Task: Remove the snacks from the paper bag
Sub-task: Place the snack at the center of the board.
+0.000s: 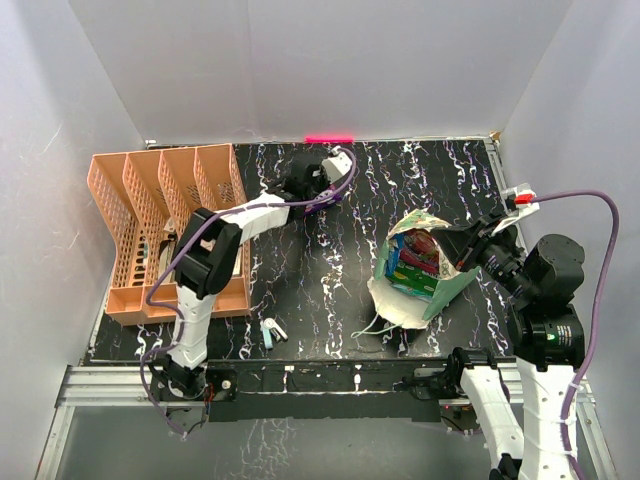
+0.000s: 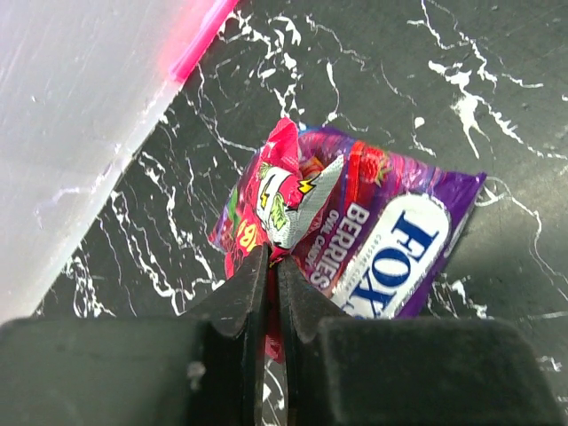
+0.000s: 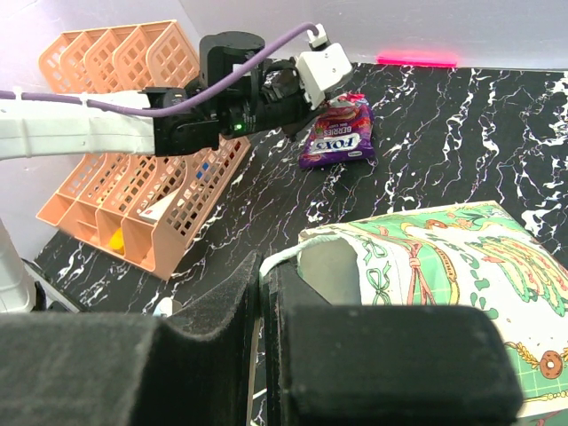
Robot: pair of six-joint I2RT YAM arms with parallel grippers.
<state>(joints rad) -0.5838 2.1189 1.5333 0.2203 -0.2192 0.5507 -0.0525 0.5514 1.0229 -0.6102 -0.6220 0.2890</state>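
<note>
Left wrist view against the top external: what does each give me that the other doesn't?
Left wrist only: the left gripper with jaws shut on a red packet, overlapping a purple packet with readable lettering. Top external only: the paper bag with snacks inside, and the orange tray. Both: the black marbled table and pink strip.

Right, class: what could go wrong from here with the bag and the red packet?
1. The left end effector pinches only a crumpled edge of the red packet; it might slip.
2. The right end effector grips the paper bag by its rim; a tug could tear it or spill the remaining snacks.
</note>
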